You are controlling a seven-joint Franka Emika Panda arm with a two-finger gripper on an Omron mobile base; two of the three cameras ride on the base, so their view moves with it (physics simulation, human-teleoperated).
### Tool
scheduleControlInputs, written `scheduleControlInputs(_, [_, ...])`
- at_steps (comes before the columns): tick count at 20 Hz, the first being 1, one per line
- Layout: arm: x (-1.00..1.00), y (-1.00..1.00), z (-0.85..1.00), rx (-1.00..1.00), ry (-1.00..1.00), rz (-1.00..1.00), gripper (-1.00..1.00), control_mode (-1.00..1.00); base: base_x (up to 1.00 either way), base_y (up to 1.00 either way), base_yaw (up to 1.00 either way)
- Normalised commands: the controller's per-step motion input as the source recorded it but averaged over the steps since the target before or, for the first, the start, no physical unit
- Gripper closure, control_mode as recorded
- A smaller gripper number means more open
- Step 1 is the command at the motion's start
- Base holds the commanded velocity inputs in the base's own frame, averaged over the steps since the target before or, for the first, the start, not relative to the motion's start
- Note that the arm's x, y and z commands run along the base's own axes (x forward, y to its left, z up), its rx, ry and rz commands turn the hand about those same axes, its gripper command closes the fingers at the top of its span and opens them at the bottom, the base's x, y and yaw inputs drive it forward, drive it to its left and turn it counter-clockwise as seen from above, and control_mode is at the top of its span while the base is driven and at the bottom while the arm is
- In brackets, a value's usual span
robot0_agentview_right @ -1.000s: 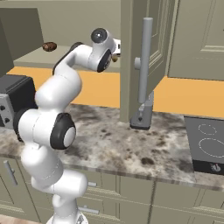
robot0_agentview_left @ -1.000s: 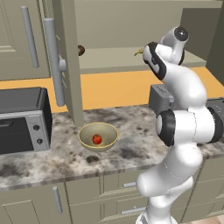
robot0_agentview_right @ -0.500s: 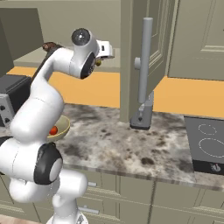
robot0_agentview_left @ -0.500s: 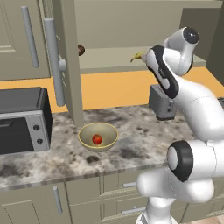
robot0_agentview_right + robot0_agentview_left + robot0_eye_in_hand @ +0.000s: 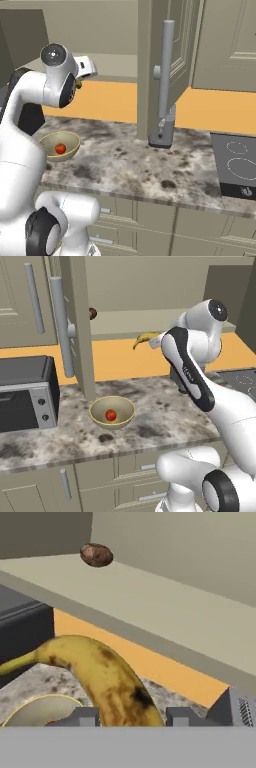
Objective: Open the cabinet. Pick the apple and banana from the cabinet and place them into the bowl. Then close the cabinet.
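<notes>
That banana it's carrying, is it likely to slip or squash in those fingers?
Probably firm enough: the banana keeps its curve between the fingers. Its smooth, rounded skin could let it pivot or slide. The brown patches hint at ripeness, so a hard squeeze might bruise it.

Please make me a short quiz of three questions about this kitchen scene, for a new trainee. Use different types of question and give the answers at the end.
1. True or false: the apple already lies in the bowl.
2. What sits between the fingers of the gripper?
A. the banana
B. the brown round object
C. nothing
3. Fill in: the brown round object rests on the shelf of the open ____.

Key
1. True; the red fruit is inside the bowl on the counter.
2. A; the hand view shows the yellow fruit between the two finger tips, out over the counter in front of the shelf.
3. cabinet.
</notes>
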Motion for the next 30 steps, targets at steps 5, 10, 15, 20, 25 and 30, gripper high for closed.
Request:
scheduleControlInputs(5, [-0.75,0.42,-0.78,-0.15,0.05,0.27,1.00,-1.00,0.00,0.00,0.00])
scheduleControlInputs(10, [-0.38,0.60,-0.88,-0.15,0.05,0.22,1.00,-1.00,0.00,0.00,0.00])
scheduleControlInputs(15, [-0.04,0.61,-0.76,-0.12,0.08,0.14,1.00,-1.00,0.00,0.00,0.00])
scheduleControlInputs(20, [0.20,0.34,-0.56,-0.11,0.05,0.04,1.00,-1.00,0.00,0.00,0.00])
scheduleControlInputs(25, [0.55,0.01,-0.29,-0.01,0.00,0.00,1.00,-1.00,0.00,0.00,0.00])
scheduleControlInputs(30, [0.73,0.20,-0.25,-0.02,-0.02,0.00,1.00,-1.00,0.00,0.00,0.00])
